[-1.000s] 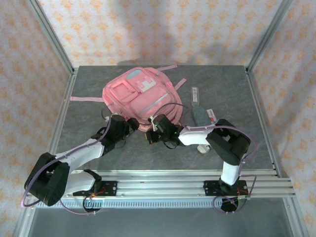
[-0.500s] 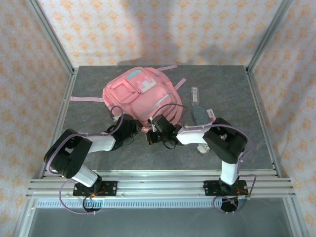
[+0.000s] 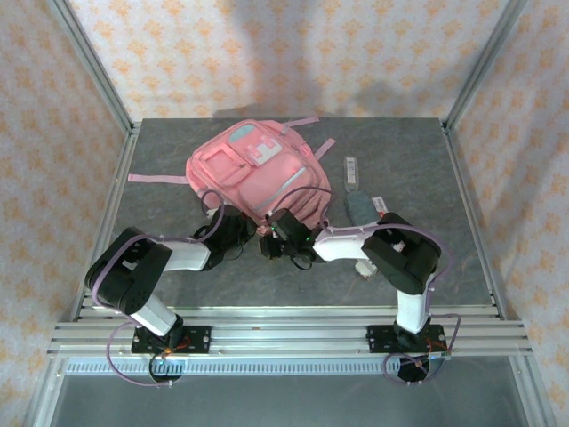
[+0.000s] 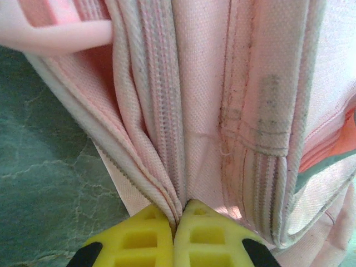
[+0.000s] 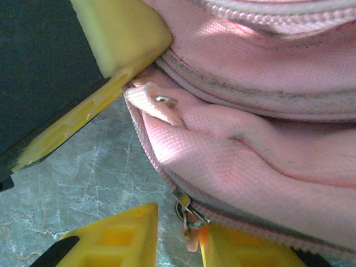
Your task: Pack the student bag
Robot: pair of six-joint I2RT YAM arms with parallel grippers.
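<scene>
Patterned paper walls [image 3: 267,53] close in a grey, stone-look table [image 3: 418,151]. The pink backpack [image 3: 253,173] lies flat on it, front pockets up, towards the back and a little left of centre, with one strap [image 3: 156,178] trailing off to the left. Both arms reach in to its near edge. The left gripper [image 4: 177,214] has its yellow fingers pressed together, pinching a fold of the backpack's seam beside the zip. The right gripper [image 5: 181,233] sits just next to it with its fingers apart, and a small zip pull [image 5: 188,219] hangs in the gap between them. A grey pouch [image 3: 360,206] rests just right of the backpack.
</scene>
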